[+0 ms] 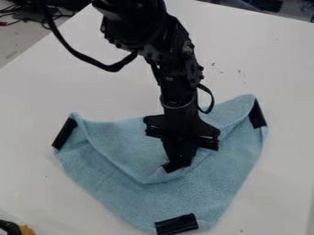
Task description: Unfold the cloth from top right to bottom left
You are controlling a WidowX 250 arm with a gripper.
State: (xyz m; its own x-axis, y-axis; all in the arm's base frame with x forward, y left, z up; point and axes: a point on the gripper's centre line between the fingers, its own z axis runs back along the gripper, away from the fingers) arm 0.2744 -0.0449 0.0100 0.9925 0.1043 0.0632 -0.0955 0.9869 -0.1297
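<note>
The gripper [176, 166] points down over the middle of the cloth, its fingers shut on the folded-over flap close to the flap's lower edge. The light blue cloth [122, 193] lies partly folded, the flap making a curved raised edge from the left corner towards the right one. Black strips mark the cloth's left, right and bottom corners. Part of the flap behind the gripper is hidden by the arm.
The cloth lies on a white table [67, 87]. Dark cables [36, 13] are at the top left beyond the table edge. A black and yellow object [15, 228] sits in the bottom left corner.
</note>
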